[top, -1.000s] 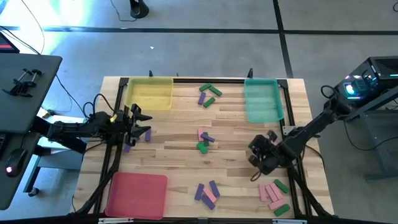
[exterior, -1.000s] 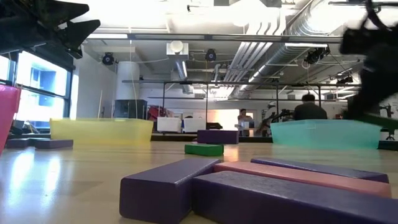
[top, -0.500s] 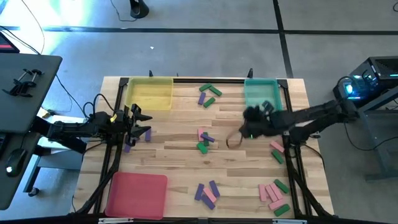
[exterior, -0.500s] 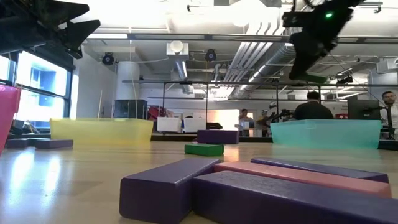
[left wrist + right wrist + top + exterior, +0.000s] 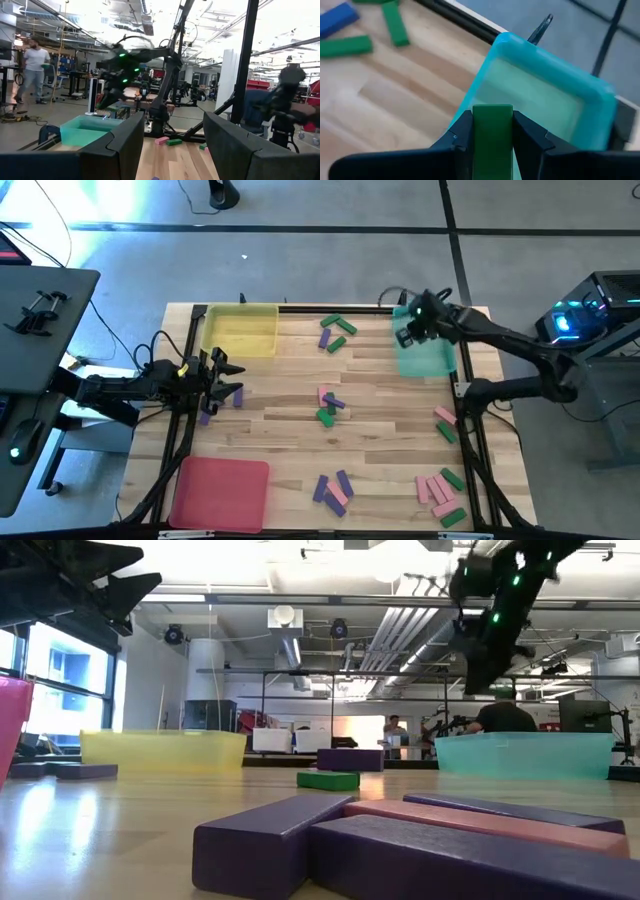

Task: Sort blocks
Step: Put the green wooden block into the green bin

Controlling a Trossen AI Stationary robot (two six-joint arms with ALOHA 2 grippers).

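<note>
Wooden table; right gripper grips unmarked green block.

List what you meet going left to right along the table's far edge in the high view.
Yellow tray → green and purple blocks → right gripper, shut on a green block → teal tray.

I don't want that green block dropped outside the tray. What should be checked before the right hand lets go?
1. Green block clamped between the right hand's fingers: ok.
2. Right hand over the teal tray: ok.
3. Tray floor bare beneath the block: ok.
4. Height above the tray low enough for a soft drop: cannot tell.
5. Left hand well away, at the table's left edge: ok.
</note>
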